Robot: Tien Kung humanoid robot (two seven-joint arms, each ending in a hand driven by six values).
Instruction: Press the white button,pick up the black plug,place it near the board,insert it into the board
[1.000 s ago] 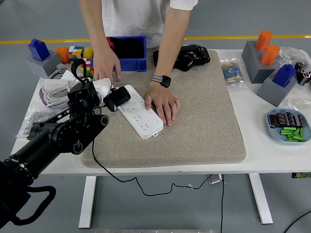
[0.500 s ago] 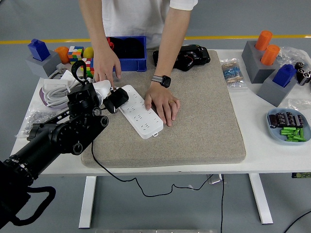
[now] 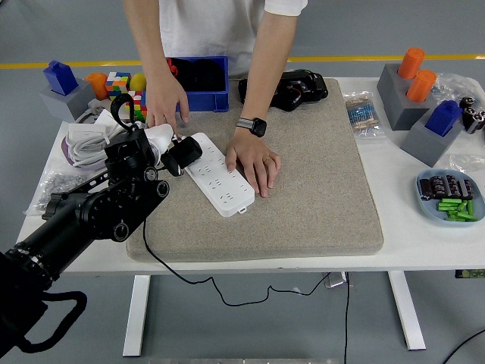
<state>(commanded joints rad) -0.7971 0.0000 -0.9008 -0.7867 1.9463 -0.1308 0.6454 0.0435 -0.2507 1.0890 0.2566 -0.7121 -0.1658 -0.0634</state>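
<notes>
A white power strip (image 3: 220,174) lies slantwise on the grey mat (image 3: 303,182). My left hand (image 3: 168,148) is shut on the black plug (image 3: 184,155), which it holds at the strip's upper-left end, touching or just over it. The plug's black cable (image 3: 163,262) trails down off the table's near edge. A person at the far side presses one hand (image 3: 254,161) flat on the strip's right side and rests the other hand (image 3: 167,102) by the blue bin. My right arm is out of view.
Blue bin (image 3: 198,83) and a black camera (image 3: 292,89) sit at the back. Coiled white cable (image 3: 87,140), colour cubes (image 3: 119,83) and a grey block holder (image 3: 64,95) crowd the left. Grey holders with orange and blue pieces (image 3: 417,98) and a blue dish (image 3: 451,197) stand right.
The plug in my left hand shifted slightly near the strip's upper-left end; the person's hands have stayed put.
</notes>
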